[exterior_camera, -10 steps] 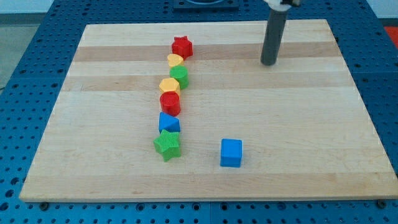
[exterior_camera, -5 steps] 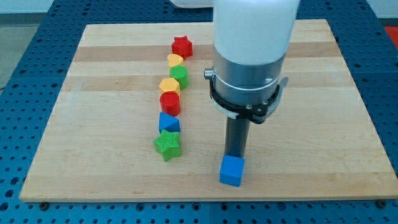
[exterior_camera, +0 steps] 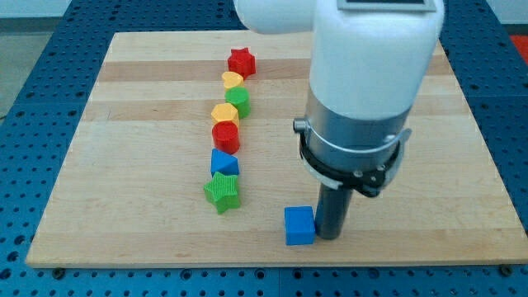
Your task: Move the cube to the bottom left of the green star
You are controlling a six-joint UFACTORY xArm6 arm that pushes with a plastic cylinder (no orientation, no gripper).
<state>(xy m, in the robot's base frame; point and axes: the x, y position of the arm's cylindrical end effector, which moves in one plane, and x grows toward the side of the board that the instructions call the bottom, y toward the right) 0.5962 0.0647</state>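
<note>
We had no jaws on this rig, only a dark rod, so nothing was gripped and there was no opening to report; my tip (exterior_camera: 328,237) stood on the wooden surface (exterior_camera: 429,206) just beside the blue cube (exterior_camera: 299,225), on the cube's right in the view and apparently touching or nearly touching its side. The cube lay near the view's bottom edge of the surface, to the right of and slightly lower than the green star (exterior_camera: 222,191), with a clear gap between them. Above the star ran a column of blocks: a blue block (exterior_camera: 223,162) touching it, then a red block (exterior_camera: 225,137), a yellow block (exterior_camera: 224,114), a green block (exterior_camera: 238,100), another yellow block (exterior_camera: 233,80) and a red star (exterior_camera: 241,60). In our judgement the step in hand was a push toward the view's left. To do it well, we would have kept the tip centred on the cube's right face so it did not spin off, and held the line low enough to pass beneath the star without nudging it. The surface's bottom edge was close, so any downward drift risked carrying the cube over it.
</note>
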